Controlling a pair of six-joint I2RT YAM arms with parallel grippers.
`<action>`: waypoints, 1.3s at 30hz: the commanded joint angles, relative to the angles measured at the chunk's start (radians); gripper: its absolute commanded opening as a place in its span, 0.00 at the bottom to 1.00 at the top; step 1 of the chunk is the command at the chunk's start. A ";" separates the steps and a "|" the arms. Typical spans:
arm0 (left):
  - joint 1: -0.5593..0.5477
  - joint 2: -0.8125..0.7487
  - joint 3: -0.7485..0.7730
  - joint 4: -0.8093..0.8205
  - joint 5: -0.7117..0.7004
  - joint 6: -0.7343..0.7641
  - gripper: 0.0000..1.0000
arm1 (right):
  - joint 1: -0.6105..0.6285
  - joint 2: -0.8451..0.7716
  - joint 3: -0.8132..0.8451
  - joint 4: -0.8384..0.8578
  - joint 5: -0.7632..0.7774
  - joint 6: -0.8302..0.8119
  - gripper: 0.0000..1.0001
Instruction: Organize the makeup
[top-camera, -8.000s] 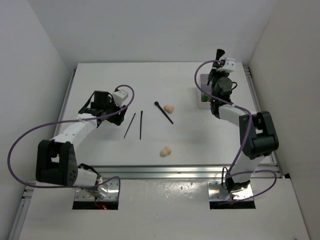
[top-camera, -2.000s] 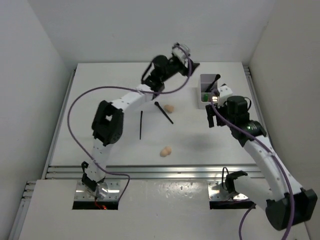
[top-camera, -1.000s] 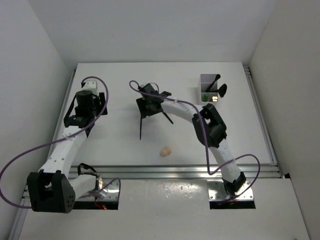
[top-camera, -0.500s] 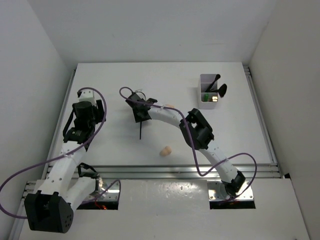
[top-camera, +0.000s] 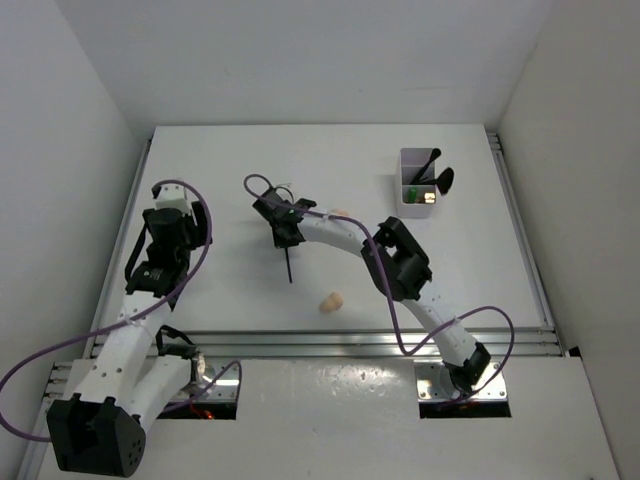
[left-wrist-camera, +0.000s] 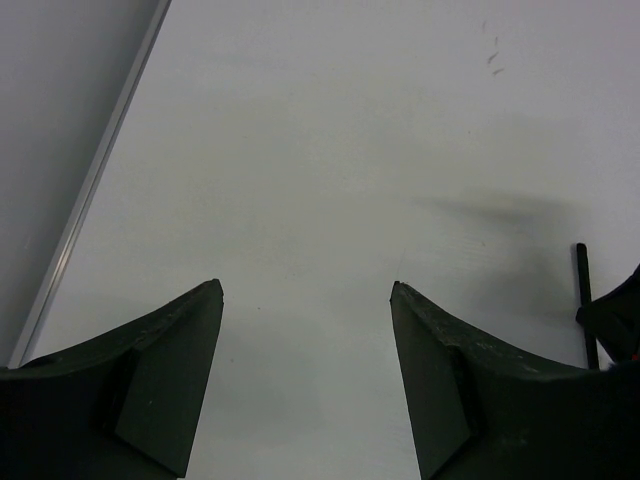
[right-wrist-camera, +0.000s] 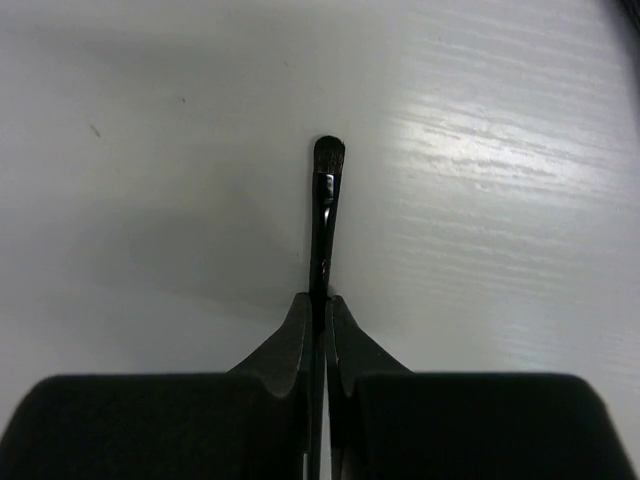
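Hovering over the desk (top-camera: 220, 160), well apart from the white box (top-camera: 415, 208), the left hand (left-wrist-camera: 305, 290) gaped empty and the right hand (right-wrist-camera: 321, 305) clamped tight on the thin black brush (right-wrist-camera: 323, 215), seemingly partway along its shaft, with an end sticking out on either side.

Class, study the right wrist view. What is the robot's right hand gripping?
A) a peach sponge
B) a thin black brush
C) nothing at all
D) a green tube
B: in the right wrist view the right hand is shut on a thin black brush, with the bristle tip sticking out in front.
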 joint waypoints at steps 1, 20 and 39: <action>-0.008 -0.027 -0.029 0.043 -0.010 -0.015 0.74 | 0.011 0.002 -0.093 -0.149 -0.046 0.003 0.00; 0.090 0.008 0.013 -0.018 0.129 -0.084 0.74 | -0.159 -0.626 -0.504 0.736 -0.109 -0.371 0.00; 0.138 0.301 0.120 0.060 0.237 -0.046 0.73 | -0.635 -0.631 -0.820 1.584 0.121 -0.650 0.00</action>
